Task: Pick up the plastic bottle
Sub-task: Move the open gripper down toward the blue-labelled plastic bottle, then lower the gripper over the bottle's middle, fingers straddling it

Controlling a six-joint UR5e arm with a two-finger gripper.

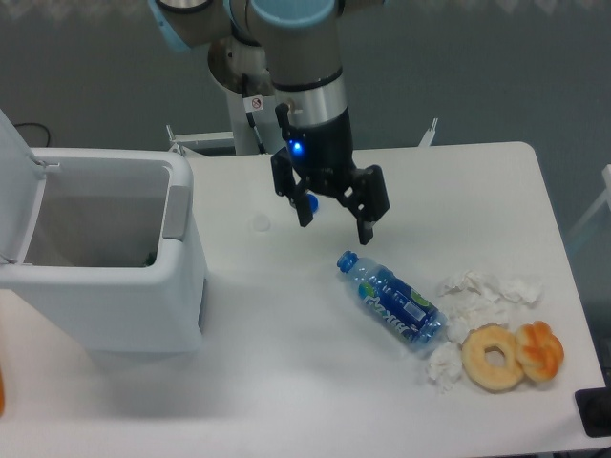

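The plastic bottle (392, 302) is the landmark here: it lies on its side on the white table (315, 391), with its blue cap (347, 260) pointing to the upper left and its base toward the lower right. Nearer to the camera than the bottle, just past its base, lie a pale ring doughnut (494, 357) and, touching it on the right, a darker orange bread roll. Some crumpled white tissues (487, 291) lie around the base of the bottle, 1 small piece (443, 364) beside the pale doughnut and the others just right of the bottle, near it or perhaps touching it. Far to the left of the bottle stands a white bin (115, 258) with its lid open. Behind the bottle, above its cap end and apart from it, hangs the end effector (335, 221) of the arm, with its 2 dark fingers spread apart and nothing between them. A small blue thing (312, 202) shows near the left finger, and a blue light (297, 147) glows on the wrist above.
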